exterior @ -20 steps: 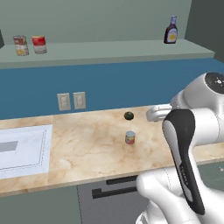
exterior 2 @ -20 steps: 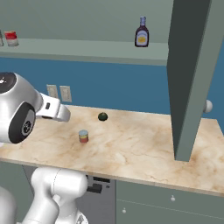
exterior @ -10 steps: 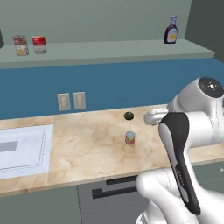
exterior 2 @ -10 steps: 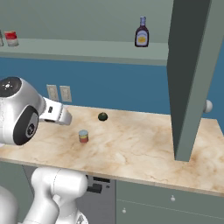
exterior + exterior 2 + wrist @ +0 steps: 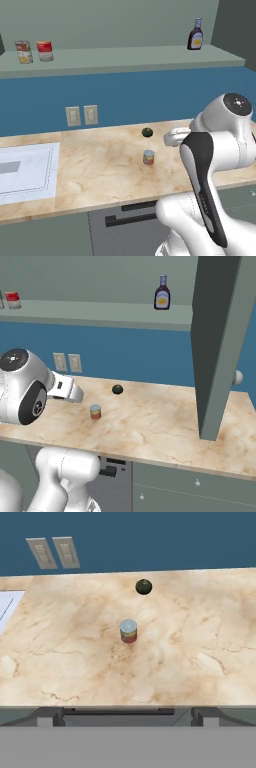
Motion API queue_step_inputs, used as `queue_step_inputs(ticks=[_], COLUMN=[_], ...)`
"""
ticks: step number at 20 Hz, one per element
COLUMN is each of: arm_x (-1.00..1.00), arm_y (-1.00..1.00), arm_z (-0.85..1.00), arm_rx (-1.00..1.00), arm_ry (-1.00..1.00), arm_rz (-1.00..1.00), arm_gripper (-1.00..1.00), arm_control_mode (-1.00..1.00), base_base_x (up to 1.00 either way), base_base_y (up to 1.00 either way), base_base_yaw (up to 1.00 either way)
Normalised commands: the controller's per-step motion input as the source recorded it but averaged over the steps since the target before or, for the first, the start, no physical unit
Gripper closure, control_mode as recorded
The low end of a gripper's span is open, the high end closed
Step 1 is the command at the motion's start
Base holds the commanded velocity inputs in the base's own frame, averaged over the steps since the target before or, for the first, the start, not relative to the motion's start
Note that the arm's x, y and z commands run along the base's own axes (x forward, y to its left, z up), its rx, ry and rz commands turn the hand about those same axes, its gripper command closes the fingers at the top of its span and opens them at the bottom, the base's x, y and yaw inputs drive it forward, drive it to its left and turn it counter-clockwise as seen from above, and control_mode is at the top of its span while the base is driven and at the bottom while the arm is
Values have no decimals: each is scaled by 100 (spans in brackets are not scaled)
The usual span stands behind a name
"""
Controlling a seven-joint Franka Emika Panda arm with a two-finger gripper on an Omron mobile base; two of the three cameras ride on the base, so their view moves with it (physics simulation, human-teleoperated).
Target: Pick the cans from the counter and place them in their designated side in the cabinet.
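Note:
A short can (image 5: 128, 631) with a grey band and orange-red label stands upright mid-counter (image 5: 200, 657), also seen as the can (image 5: 148, 157) (image 5: 95, 411). My gripper (image 5: 127, 717) hangs back over the counter's front edge, open, its fingertips (image 5: 50, 717) wide apart with nothing between them. The white hand (image 5: 176, 136) (image 5: 66, 389) sits to the can's right in the left base view. A red-and-white can (image 5: 45, 50) (image 5: 12, 299) stands on the left half of the grey-green cabinet ledge (image 5: 125, 57).
A dark green lump (image 5: 147, 132) (image 5: 143, 586) lies behind the can. A yellow-and-red can (image 5: 22, 51) and a sauce bottle (image 5: 195, 35) stand on the ledge. A white panel (image 5: 25, 170) is at the left. An open cabinet door (image 5: 220, 346) hangs at the right.
The arm has sunk a little and its hand has edged down toward the counter and the can. The can and the lump have not moved.

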Motion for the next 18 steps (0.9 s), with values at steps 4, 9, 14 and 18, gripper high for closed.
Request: queue_step_inputs(ticks=[4, 9, 14, 18], arm_x=[13, 19, 21, 18], arm_y=[0, 0, 0, 0], arm_z=[0, 0, -3, -13], arm_rx=[0, 0, 1, 1], arm_ry=[2, 3, 4, 6], arm_rz=[0, 0, 0, 0], arm_gripper=[-100, -100, -100, -100], arm_control_mode=[-100, -100, -100, -100], base_base_x=[0, 0, 0, 0], base_base_y=[0, 0, 0, 0], base_base_yaw=[0, 0, 0, 0])
